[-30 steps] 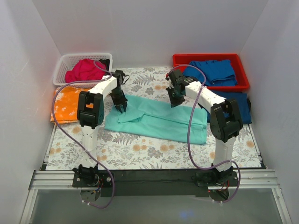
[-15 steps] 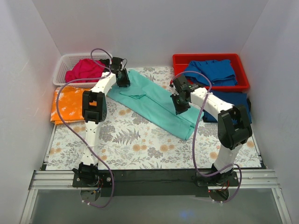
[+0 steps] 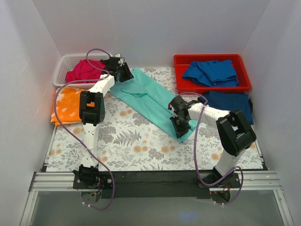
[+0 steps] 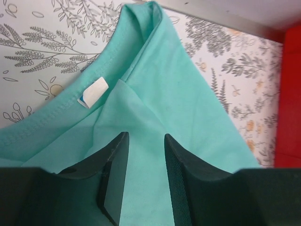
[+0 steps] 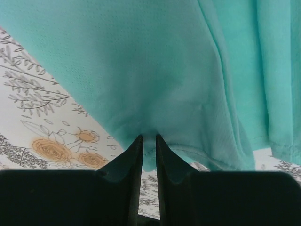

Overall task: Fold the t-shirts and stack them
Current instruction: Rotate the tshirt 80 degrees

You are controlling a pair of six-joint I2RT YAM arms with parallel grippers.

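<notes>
left arm: stretched way out to the far left, left gripper [image 3: 123,73] parked over the collar end of the teal shirt [image 3: 150,96], right beside the white basket [image 3: 66,59]
left grip: let go by the look of it, fingers [image 4: 115,165] stood apart over flat teal cloth, white neck tag [image 4: 93,92] just ahead of them
right arm: folded low and tucked in, right gripper [image 3: 181,123] down at the near right end of the teal shirt
right grip: fingers slightly apart over the hem, cloth bunched up at the fingertips [image 5: 134,157] in the wrist view
teal shirt: lay as a long diagonal strip on the flowery sheet [image 3: 122,141], from far left by the basket to near right of centre
other shirts: pink shirt [image 3: 84,70] heaped in the basket, orange shirt [image 3: 66,106] flat at the sheet's left edge, blue shirt [image 3: 211,71] in the red bin [image 3: 207,57], second blue shirt [image 3: 228,101] on the sheet just in front of the bin
room: plain white walls [image 3: 150,28] on three sides
vs a second ago: ran crosswise through the middle then, swung to a diagonal since; left gripper gone far back, right gripper pulled nearer, left fingers eased apart
</notes>
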